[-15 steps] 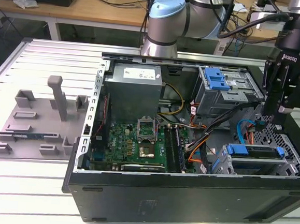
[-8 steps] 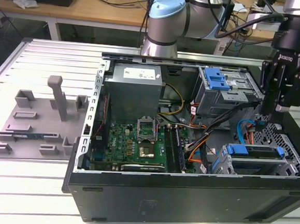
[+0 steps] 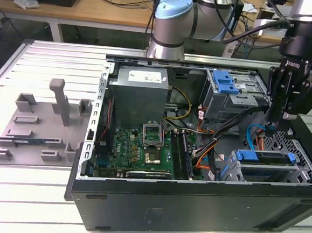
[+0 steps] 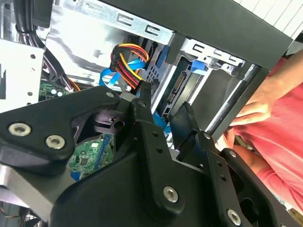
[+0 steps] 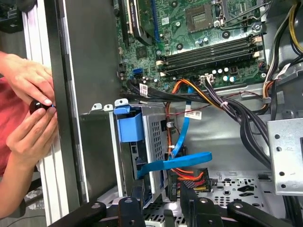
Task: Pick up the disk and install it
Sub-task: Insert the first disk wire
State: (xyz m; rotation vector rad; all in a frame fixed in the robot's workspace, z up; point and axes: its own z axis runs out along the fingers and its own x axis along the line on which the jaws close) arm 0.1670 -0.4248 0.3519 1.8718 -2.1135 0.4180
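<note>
Silver-grey arm (image 3: pixel 170 39), pale-blue joint cap (image 3: pixel 174 9), black pincer (image 3: pixel 273 121) — silver screws (image 4: pixel 169 192), black cable (image 3: pixel 254 30).

Tabletop (image 3: pixel 25 192): pale ribbed metal slats. An open computer case (image 3: pixel 192 205) lies flat on it, directly beneath the end effector (image 3: pixel 272 125). A grey moulded fixture plate (image 3: pixel 35 139) rests on the slats, well apart from the end effector, to the left of the case.
</note>
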